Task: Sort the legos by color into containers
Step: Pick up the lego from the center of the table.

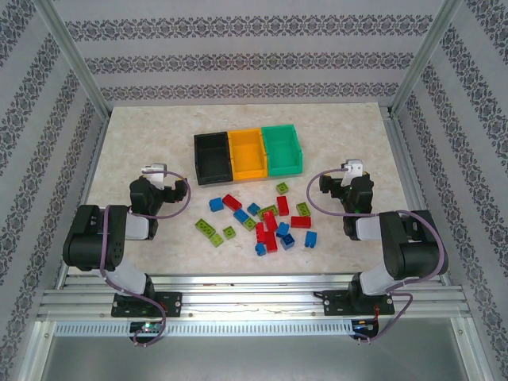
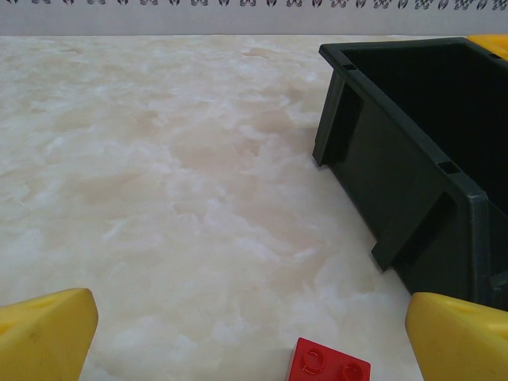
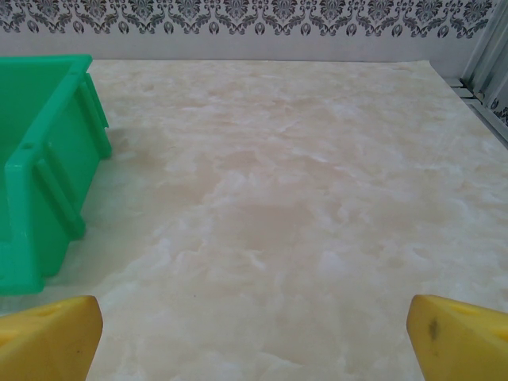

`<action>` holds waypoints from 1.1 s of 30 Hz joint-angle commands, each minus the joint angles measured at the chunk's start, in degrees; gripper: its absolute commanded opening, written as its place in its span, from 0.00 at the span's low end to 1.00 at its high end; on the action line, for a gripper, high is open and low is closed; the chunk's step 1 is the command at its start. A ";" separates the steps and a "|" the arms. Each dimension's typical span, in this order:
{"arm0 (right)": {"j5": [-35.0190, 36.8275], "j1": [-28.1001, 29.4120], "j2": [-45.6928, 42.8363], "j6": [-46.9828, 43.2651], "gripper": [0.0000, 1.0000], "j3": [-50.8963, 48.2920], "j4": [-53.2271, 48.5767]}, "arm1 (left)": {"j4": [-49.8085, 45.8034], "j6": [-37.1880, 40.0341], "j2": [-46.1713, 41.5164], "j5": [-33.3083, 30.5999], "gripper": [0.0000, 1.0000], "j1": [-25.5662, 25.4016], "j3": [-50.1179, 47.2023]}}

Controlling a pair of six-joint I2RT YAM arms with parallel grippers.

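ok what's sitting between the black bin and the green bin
The orange-yellow bin. In the top view it stands in one row between the black bin and the green bin, with no visible gap on either side.

Plenty of bare marbled beige tabletop (image 1: 143, 135) down both flanks and behind the bins, so a gripper could pass there easy. The middle's the crowded bit: small red, blue and lime studded plastic bricks (image 1: 270, 222) scattered close together. Just behind them stand a black open-top plastic bin (image 1: 213, 157), an orange-yellow bin (image 1: 247, 153) and a green bin (image 1: 283, 148), wall to wall. In the left wrist view the black wall blocks the right side, and one red brick (image 2: 329, 365) lies just ahead.
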 commanded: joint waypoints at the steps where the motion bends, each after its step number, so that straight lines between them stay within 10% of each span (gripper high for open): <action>1: -0.03 0.15 0.29 -0.36 0.98 0.78 1.33 | -0.43 0.84 -0.86 0.74 0.99 -0.25 0.12; 26: -0.49 -0.03 0.38 -0.21 0.98 0.90 1.17 | -0.27 1.03 -0.86 1.01 1.00 -0.26 -0.07; 33: -0.36 0.06 0.23 -0.28 0.98 0.61 1.49 | 12.19 1.61 -0.51 3.06 1.00 -0.25 -6.38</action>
